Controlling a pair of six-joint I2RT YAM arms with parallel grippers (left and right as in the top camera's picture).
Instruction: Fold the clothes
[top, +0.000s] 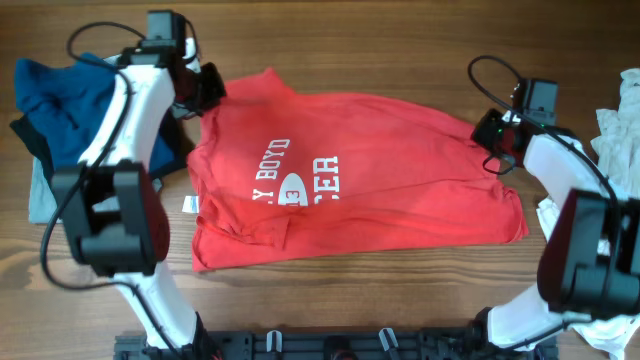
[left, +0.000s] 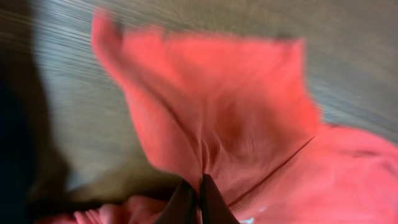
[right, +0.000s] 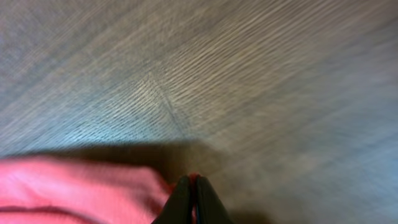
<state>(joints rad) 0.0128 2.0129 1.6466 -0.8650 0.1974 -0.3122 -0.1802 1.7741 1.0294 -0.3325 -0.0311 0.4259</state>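
A red T-shirt (top: 360, 190) with white lettering lies spread across the middle of the wooden table. My left gripper (top: 205, 90) is shut on its far left corner, and the left wrist view shows red cloth (left: 217, 118) pinched between the dark fingers (left: 211, 205) and pulled up in a fold. My right gripper (top: 492, 135) is shut on the shirt's far right edge; a sliver of red cloth (right: 74, 186) shows between its fingertips (right: 193, 186), above the bare wood.
A heap of blue, black and grey garments (top: 60, 100) lies at the left edge behind the left arm. White clothes (top: 615, 125) sit at the right edge. A black rail (top: 330, 345) runs along the front.
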